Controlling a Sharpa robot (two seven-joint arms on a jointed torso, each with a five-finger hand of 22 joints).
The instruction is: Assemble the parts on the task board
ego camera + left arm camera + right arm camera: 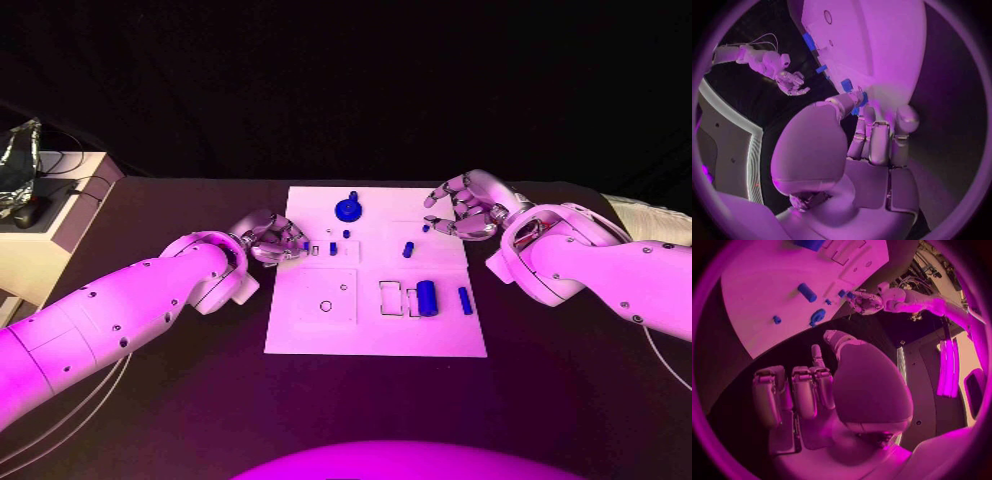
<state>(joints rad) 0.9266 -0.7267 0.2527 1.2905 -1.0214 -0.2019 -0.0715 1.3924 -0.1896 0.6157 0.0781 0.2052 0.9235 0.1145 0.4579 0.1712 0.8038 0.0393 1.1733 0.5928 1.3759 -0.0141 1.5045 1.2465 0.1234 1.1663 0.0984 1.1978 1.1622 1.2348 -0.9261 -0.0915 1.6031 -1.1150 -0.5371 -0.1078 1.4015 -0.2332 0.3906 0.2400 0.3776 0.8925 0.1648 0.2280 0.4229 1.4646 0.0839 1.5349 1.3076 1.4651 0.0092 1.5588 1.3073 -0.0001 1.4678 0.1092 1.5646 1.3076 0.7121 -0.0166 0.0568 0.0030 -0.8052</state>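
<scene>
Blue parts [427, 297] lie scattered mid-frame on the white task board [310, 335]; I judge them light, rigid, slippery, best pinched across their sides. My left hand [273, 240] pinches one small piece; my right hand [464, 208] hovers spread, empty.

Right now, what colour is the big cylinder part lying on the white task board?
Blue. The big cylinder part shows best in the head view.

The task board [310, 340] is a smooth, matt plate. The parts [427, 297] look like smooth plastic. Each robot hand [464, 208] shows glossy metal; the arms [130, 300] wear glossy shells. The table [173, 420] is dark and matt.
</scene>
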